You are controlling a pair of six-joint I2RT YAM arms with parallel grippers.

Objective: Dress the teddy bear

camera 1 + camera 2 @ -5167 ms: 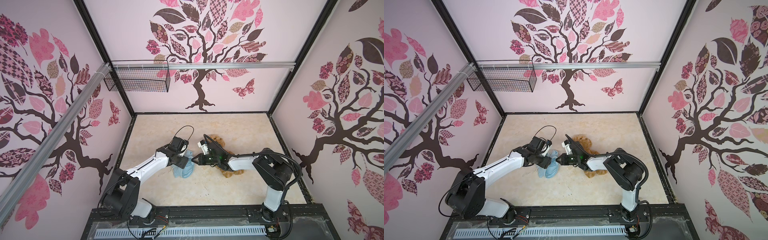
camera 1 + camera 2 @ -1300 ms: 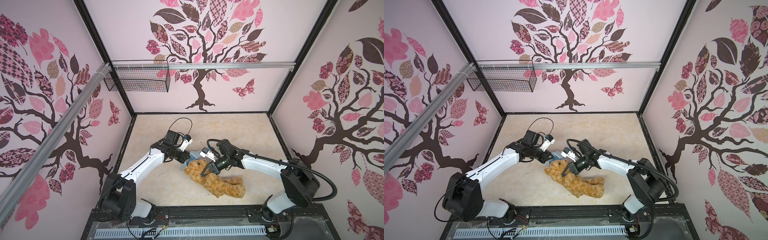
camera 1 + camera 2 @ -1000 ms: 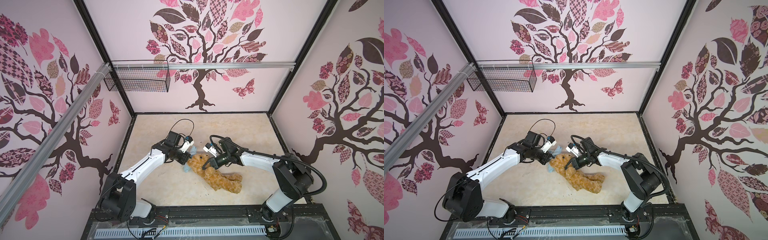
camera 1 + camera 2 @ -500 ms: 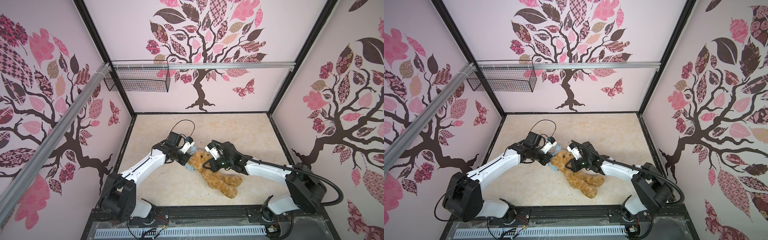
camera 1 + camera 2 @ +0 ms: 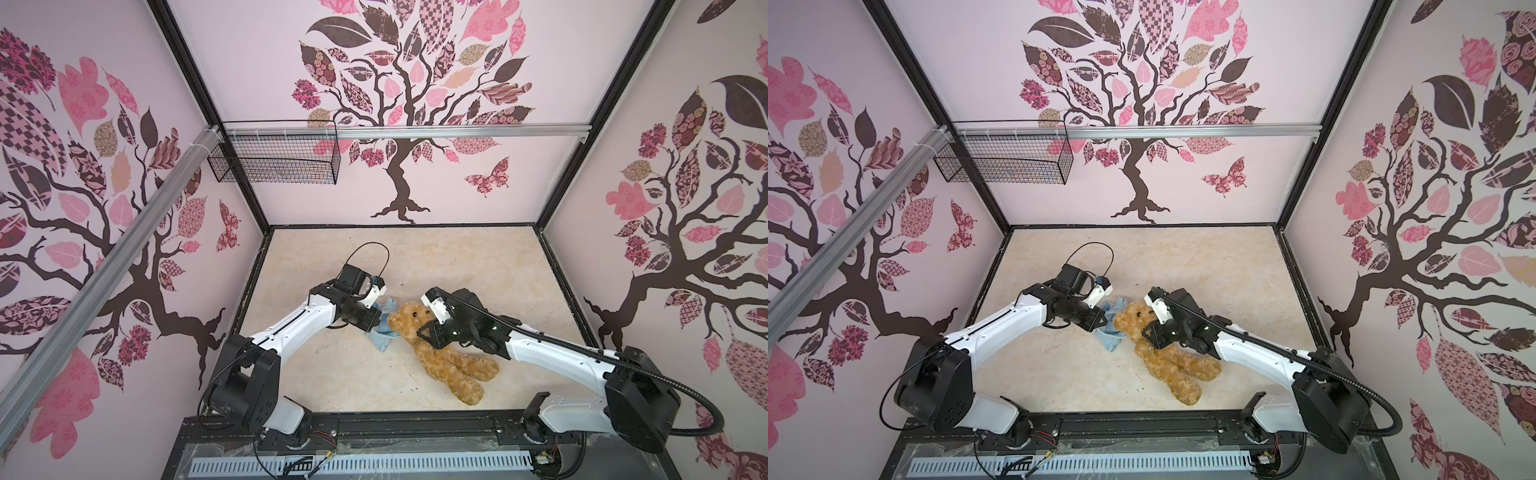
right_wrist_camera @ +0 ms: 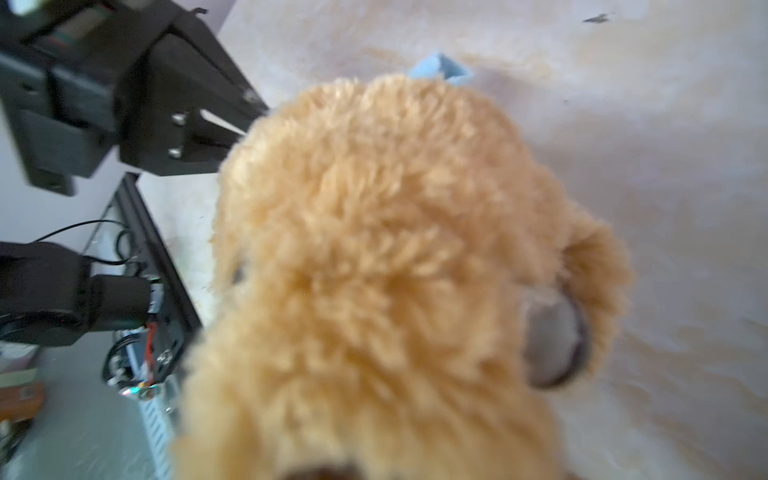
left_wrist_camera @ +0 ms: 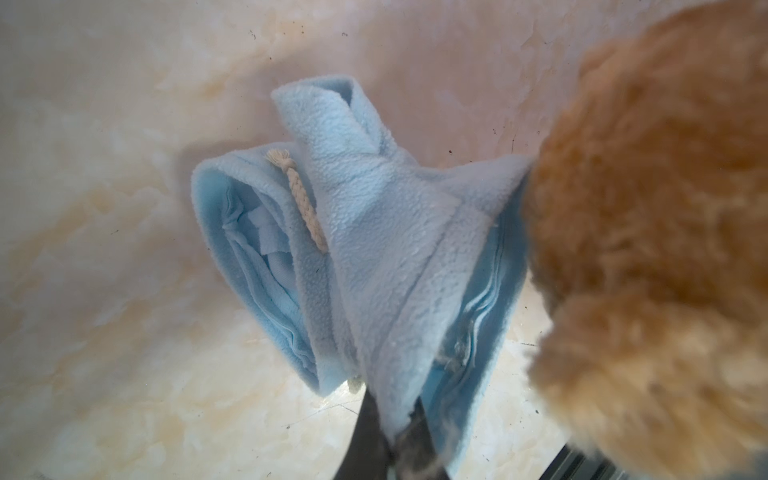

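The golden-brown teddy bear [image 5: 436, 357] [image 5: 1163, 357] lies on its back mid-table, head towards the left arm and legs towards the front right. My right gripper [image 5: 422, 330] [image 5: 1146, 332] is pressed into the fur at its neck and is shut on it. In the right wrist view the teddy bear's head fills the middle of the picture and hides the fingers. A crumpled light-blue shirt [image 5: 382, 334] [image 7: 374, 232] lies against the bear's head. My left gripper [image 5: 376, 320] [image 7: 395, 432] is shut on the shirt's edge.
A black wire basket [image 5: 274, 162] hangs from the aluminium rail [image 5: 457, 132] on the back wall. Patterned walls close in three sides, and a black frame bar [image 5: 395, 419] runs along the front edge. The marbled tabletop [image 5: 457, 266] is bare behind the arms.
The right gripper has swung the bear's body and legs towards the front and brought its head over to the shirt. The left gripper has closed on the shirt and raised it a little.
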